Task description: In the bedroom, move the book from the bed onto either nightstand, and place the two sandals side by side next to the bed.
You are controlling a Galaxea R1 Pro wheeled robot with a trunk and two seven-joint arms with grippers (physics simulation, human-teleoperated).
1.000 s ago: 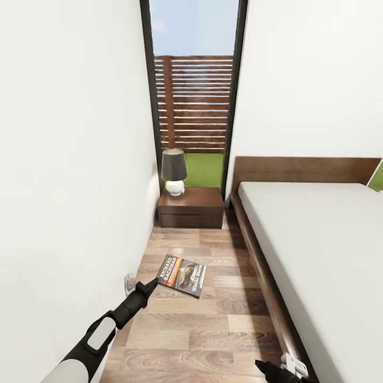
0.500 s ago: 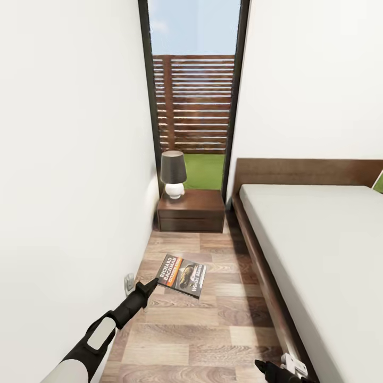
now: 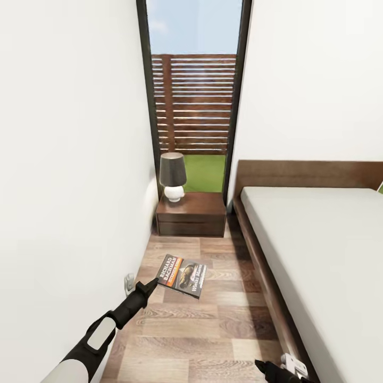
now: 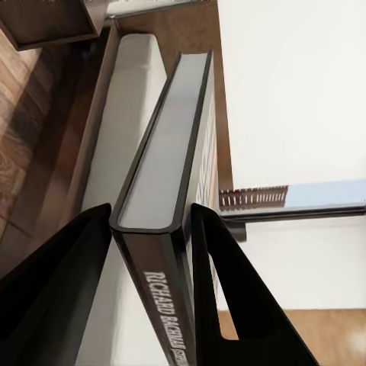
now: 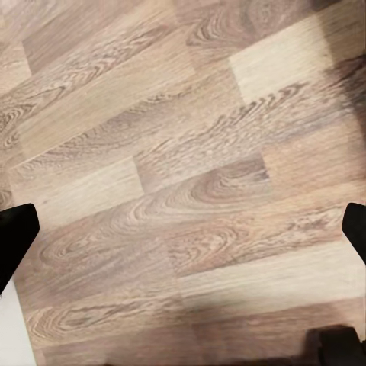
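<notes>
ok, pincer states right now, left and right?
Left pincer: closed on the book, gripping its spine end.
Right pincer: open, holding nothing, over the wood floor.

Dark-covered book (image 3: 182, 276) held flat above wood floor, dark brown nightstand (image 3: 192, 214) by window, pale grey bed (image 3: 319, 255) alongside

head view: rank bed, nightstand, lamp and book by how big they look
1. bed, largest by far
2. nightstand
3. book, held near the camera, so it looks bigger than it would farther off
4. lamp, close to the book; unsure
</notes>
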